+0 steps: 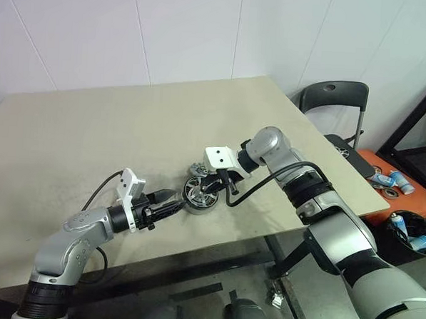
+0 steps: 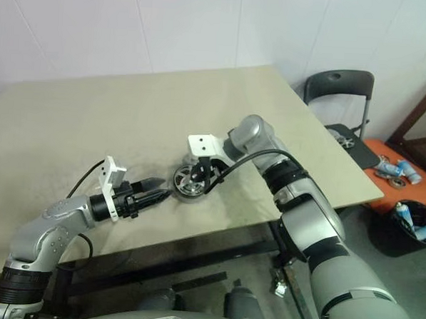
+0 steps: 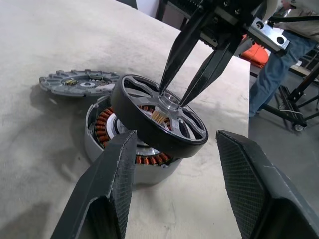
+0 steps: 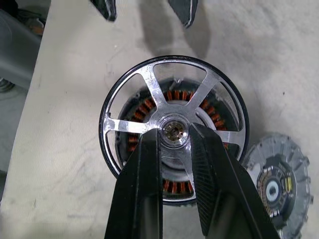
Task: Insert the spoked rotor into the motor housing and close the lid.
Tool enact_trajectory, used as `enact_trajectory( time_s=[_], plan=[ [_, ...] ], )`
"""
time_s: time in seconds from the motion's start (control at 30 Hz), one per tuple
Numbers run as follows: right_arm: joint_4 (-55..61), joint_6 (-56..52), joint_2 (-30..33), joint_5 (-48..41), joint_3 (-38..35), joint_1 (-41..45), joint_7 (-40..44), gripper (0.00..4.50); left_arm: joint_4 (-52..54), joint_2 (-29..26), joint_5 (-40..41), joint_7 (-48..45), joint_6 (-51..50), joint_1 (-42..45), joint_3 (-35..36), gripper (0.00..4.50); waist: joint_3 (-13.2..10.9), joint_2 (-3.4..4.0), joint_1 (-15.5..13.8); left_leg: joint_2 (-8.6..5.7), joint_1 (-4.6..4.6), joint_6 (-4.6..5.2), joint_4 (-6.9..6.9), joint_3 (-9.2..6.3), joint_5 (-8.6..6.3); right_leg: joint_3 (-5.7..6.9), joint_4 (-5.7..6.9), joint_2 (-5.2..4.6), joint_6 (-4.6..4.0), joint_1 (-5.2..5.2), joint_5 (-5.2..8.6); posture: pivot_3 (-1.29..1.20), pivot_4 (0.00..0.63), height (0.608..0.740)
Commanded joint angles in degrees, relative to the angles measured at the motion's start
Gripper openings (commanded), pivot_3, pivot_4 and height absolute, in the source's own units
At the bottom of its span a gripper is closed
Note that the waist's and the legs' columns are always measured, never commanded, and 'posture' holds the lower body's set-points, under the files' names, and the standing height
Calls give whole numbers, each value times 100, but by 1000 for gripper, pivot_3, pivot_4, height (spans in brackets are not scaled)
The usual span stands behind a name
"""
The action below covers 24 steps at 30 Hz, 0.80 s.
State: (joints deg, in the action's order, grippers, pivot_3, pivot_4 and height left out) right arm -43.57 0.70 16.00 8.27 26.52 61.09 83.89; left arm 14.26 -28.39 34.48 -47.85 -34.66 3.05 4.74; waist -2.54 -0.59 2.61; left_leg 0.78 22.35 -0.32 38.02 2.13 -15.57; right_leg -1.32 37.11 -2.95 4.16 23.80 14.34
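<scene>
Pinching spoked rotor (image 4: 172,130) hub over motor housing (image 3: 99,142): right gripper (image 4: 174,132); left gripper (image 3: 174,144) spread; lid (image 3: 79,82) beside.

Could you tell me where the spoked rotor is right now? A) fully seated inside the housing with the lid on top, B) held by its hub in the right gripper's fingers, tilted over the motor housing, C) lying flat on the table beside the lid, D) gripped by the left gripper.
B: the right gripper pinches the hub of the spoked rotor, which hangs tilted above the motor housing; the lid lies apart on the table.
</scene>
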Motion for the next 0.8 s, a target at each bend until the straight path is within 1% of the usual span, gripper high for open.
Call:
enact_trajectory(
  time_s=[0.03, 0.3, 0.47, 0.8],
  plan=[
    [-203, 213, -103, 3, -106, 390, -97, 442, 289, -63, 103, -15, 47, -13, 60, 2701, 0, 0, 1, 0, 0, 0, 0, 0, 0, 0, 0, 0, 0, 0, 0, 0, 0, 740],
    [-494, 450, -242, 89, -35, 450, -68, 442, 511, -230, 194, -128, 7, -205, 40, 2701, 0, 1, 1, -1, 3, -3, -5, 0, -1, -1, -1, -3, -3, 7, 0, 0, 0, 740],
    [-485, 545, -225, 161, 5, 346, 32, 442, 566, -237, 225, -77, 1, -266, 43, 2701, 0, 1, 2, -1, 4, -6, -5, 0, -2, 0, 0, -4, -3, 9, 0, 0, 0, 740],
    [-704, 753, -289, 292, 2, 384, -57, 442, 639, -152, 223, 67, -39, -219, -16, 2701, 0, 1, 2, -1, 4, -6, -6, 0, -1, 0, 1, -3, -3, 10, -1, 0, 0, 740]
  ],
)
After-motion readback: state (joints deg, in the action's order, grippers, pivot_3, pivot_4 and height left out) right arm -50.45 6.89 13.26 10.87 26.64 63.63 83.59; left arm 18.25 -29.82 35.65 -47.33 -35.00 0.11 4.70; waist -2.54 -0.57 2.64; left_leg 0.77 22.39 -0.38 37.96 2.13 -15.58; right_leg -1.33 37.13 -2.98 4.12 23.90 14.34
